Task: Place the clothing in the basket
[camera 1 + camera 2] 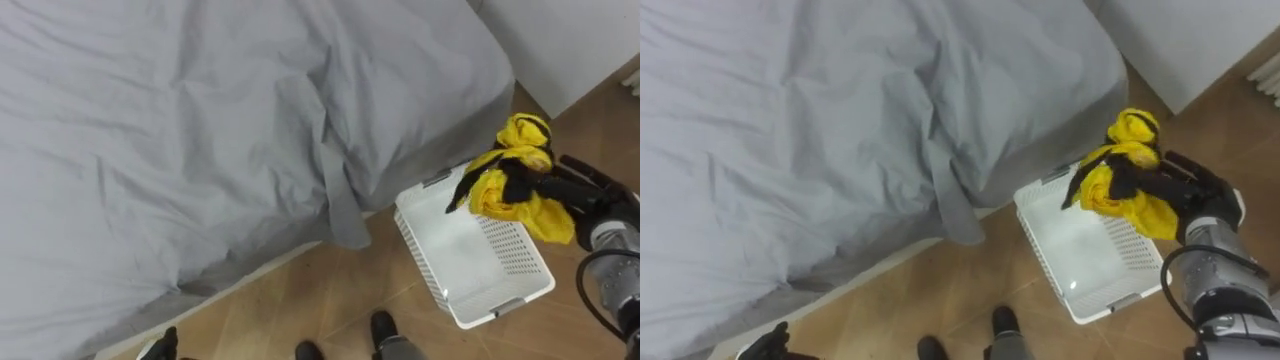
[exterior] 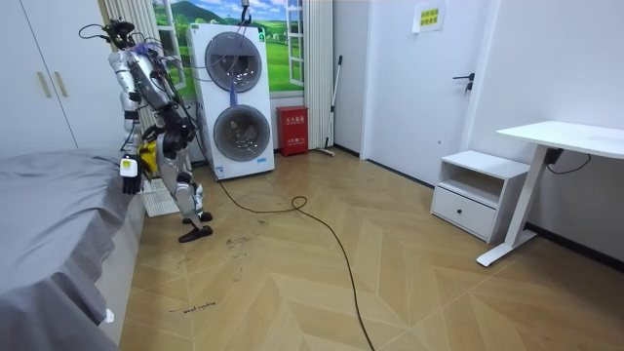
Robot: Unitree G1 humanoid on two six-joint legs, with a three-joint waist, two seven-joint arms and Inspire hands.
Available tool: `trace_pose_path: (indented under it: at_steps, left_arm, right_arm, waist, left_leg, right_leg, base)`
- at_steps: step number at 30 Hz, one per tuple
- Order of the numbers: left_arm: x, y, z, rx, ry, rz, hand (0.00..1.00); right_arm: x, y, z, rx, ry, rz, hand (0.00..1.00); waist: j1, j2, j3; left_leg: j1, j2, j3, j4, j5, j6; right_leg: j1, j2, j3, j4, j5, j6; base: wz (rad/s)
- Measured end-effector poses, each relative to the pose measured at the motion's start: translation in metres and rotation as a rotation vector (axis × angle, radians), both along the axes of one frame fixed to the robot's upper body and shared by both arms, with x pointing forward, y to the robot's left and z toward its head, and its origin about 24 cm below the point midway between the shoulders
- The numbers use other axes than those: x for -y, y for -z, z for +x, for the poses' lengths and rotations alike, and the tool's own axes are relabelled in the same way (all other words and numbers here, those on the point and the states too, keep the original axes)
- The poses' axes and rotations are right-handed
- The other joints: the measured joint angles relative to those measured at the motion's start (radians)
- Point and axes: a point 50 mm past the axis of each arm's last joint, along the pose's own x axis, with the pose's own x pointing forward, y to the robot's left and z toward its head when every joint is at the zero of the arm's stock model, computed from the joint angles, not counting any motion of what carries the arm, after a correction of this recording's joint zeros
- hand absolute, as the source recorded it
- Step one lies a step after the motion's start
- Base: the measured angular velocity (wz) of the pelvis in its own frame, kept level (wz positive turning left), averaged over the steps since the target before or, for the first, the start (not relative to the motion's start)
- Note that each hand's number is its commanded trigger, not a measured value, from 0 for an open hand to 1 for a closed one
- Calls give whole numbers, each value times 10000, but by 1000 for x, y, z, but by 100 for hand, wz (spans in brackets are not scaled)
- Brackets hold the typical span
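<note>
**A:** Where is the clothing sitting at this moment?

**B:** The yellow garment [image 1: 495, 195], which has black trim, is hanging bunched up in the right hand [image 1: 575, 190]. The dark fingers are curling round the fabric and clutching it tight.

**A:** And it is hanging where, relative to the container?

**B:** It is hanging over the far right corner of the white laundry basket [image 1: 460, 265]. The basket itself is holding nothing. I cannot tell whether the fabric is brushing the rim.

**A:** Where is the basket sitting?

**B:** It is sitting on the wooden floor [image 1: 330, 290], just beside the corner of the bed [image 1: 200, 130]. A loose fold of the grey sheet [image 1: 340, 215] is drooping over the bed's edge close to it.

**A:** What is the other arm doing?

**B:** The left hand [image 1: 165, 345] is showing at the bottom edge, low beside the bed. I cannot tell how its fingers are lying.

**A:** How is the robot standing?

**B:** In the room view it is standing upright at the bed's corner, facing the bed, with the basket just in front of its legs. The stacked washing machines [image 2: 234, 97] are standing behind it, left of the room view's centre.
</note>
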Motion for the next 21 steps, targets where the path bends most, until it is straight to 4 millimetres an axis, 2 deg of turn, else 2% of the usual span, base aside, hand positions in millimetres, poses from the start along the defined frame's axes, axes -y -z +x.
trace_pose_path:
  at_steps: [9, 12, 16, 21]
  left_arm:
    - [0, 0, 1, -11, -5, -20, 0]
    - [-2, -1, 0, -20, 25, 51, 0]
    - [-4, -1, 1, -10, 18, 104, 0]
    - [-6, -2, 1, 30, 26, 162, 0]
  right_arm:
    - [5, 1, -5, -50, 388, 65, 0]
    - [5, 2, -6, -53, 381, 94, 0]
    - [6, 4, -8, -146, 439, 154, 0]
    - [7, 9, -13, -370, 525, 215, 0]
  waist:
    - [-166, -76, 45]
    - [-231, -196, 70]
    - [-336, -320, 39]
    - [-355, -344, 31]
  left_leg:
    - [-37, -126, -418, -12, 114, 11]
    - [-20, -125, -432, -3, 114, 13]
    - [-5, -119, -452, 3, 114, 12]
    - [49, -116, -479, 4, 114, 12]
  right_leg:
    - [103, -196, -343, 58, -107, -13]
    - [145, -203, -360, 34, -108, -11]
    - [185, -200, -429, 2, -107, -10]
    - [255, -204, -468, 1, -106, -12]
  base:
    - [14]
    - [3]
    - [1]
    - [2]
